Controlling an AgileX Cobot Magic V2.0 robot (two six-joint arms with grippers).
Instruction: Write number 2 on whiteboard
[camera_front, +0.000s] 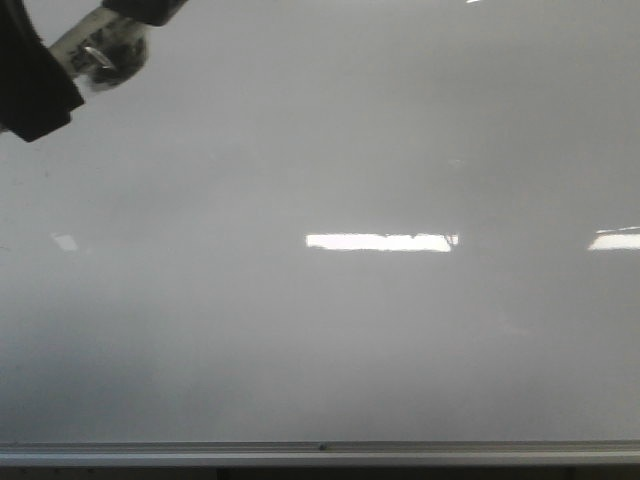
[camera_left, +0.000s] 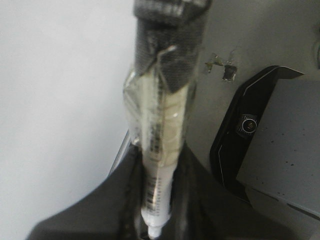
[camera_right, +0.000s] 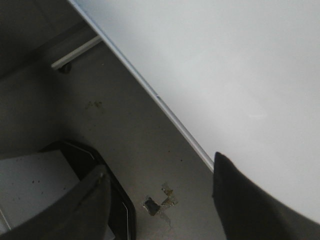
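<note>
While glare is streaking across it: the whiteboard (camera_front: 330, 150) is filling the front view, glossy grey-white, its surface showing bare, with no drawn stroke that I can make out.
Edge rail: a silver aluminium strip (camera_front: 320, 453) is running along the near side of the board, and in the right wrist view it is cutting diagonally between board and grey floor (camera_right: 125, 145).
Reflections: bright rectangular patches (camera_front: 378, 241) are sitting on the board's middle and right.
Left gripper (camera_left: 155, 210): its dark fingers are pressing together on a marker (camera_left: 160, 145), which is sticking out between them, wrapped in clear tape, with a dark cap end far from the fingers.
Position: in the front view the left gripper is hanging at the far left corner over the board, marker blurred.
Right gripper (camera_right: 160, 200): its two dark fingers are standing well apart, holding nothing, beside the board's rail.
Writing: small dark print is running along the marker barrel, too blurred to read.
Floor: a dark-rimmed grey base (camera_left: 270, 145) is lying beside a scuffed patch (camera_left: 222, 65).
</note>
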